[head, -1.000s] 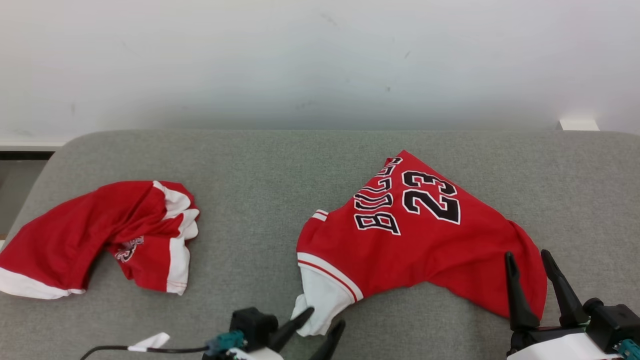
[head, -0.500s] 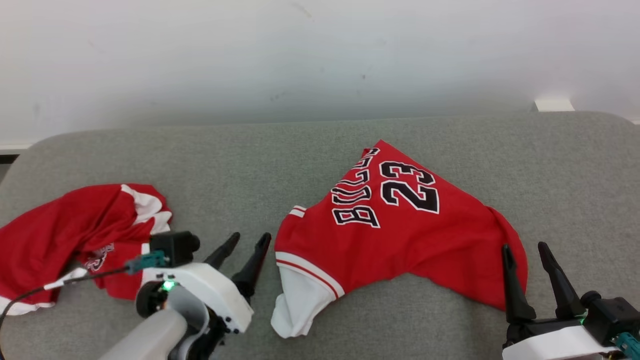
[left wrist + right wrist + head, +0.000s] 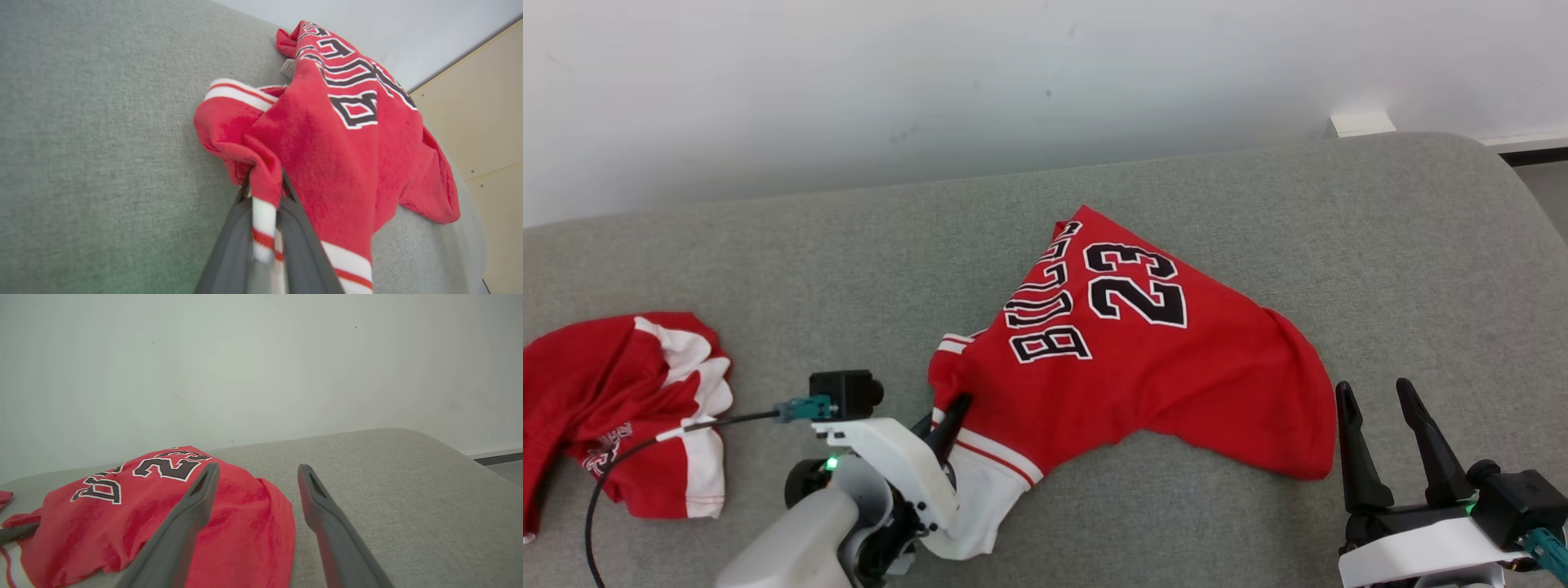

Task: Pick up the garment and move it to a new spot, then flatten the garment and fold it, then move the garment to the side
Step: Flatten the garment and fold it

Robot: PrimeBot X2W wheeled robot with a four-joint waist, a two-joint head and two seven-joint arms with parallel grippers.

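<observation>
White wall (image 3: 1013, 82) runs behind the far edge. Grey fabric-covered tabletop (image 3: 768, 261) w/ rounded far corners takes up most of the head view. Jersey (image 3: 1176, 384), red w/ black-and-white "23" and lettering, lies abt mid-tabletop, rumpled, not flat. Its number part is twd the far edge, its right end trails twd the near right corner, and there's white-and-red striped trim at its near left end. In left wrist view the jersey (image 3: 347, 143) is bunched up at that trim. Second garment (image 3: 613, 392), also red w/ white panels, is heaped at the left edge, well apart from the jersey. Left arm (image 3: 792, 539), pale, comes up from the near edge btwn the two garments. Left fingers (image 3: 953, 412) are narrow and holding the jersey by the striped trim. Wrist view shows left fingers (image 3: 298, 245) w/ a strip of red-and-white cloth pinched btwn them. Right fingers (image 3: 1357, 453) stand wide, nothing btwn them, nr the near right corner, tips just beside the jersey's right end; can't tell if they touch it. Right wrist view has right fingers (image 3: 184, 526) spread, jersey (image 3: 102, 522) below and left of them, bare tabletop (image 3: 408, 490) to the right. Black cable (image 3: 739, 418) w/ a teal plug runs from the left wrist over the second garment's near part. Small black box (image 3: 845, 392) sits on top of that wrist.
</observation>
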